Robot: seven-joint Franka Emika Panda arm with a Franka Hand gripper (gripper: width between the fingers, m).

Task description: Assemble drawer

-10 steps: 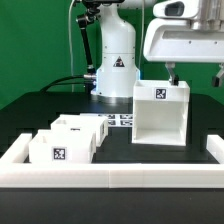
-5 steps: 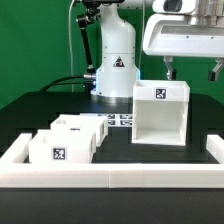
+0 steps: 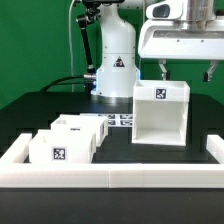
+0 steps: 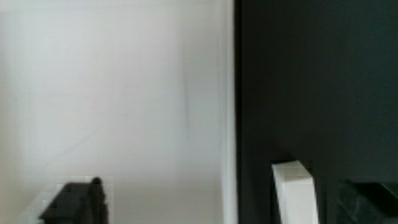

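The tall white drawer casing stands upright on the black table at the exterior view's right, open side toward the front, a tag near the top of its front face. Two small white open-top trays sit one behind the other at the exterior view's left, tags on their fronts. My gripper hangs just above the casing's top, open and empty, one finger over it, the other out past its right side. In the wrist view the casing's white top fills one half, with my gripper open over its edge.
A long low white rail borders the table's front and both sides. The marker board lies flat between the trays and the casing. The arm's white base stands behind, with a black cable to its side.
My gripper has drifted slightly toward the exterior view's left. The casing and trays have not moved.
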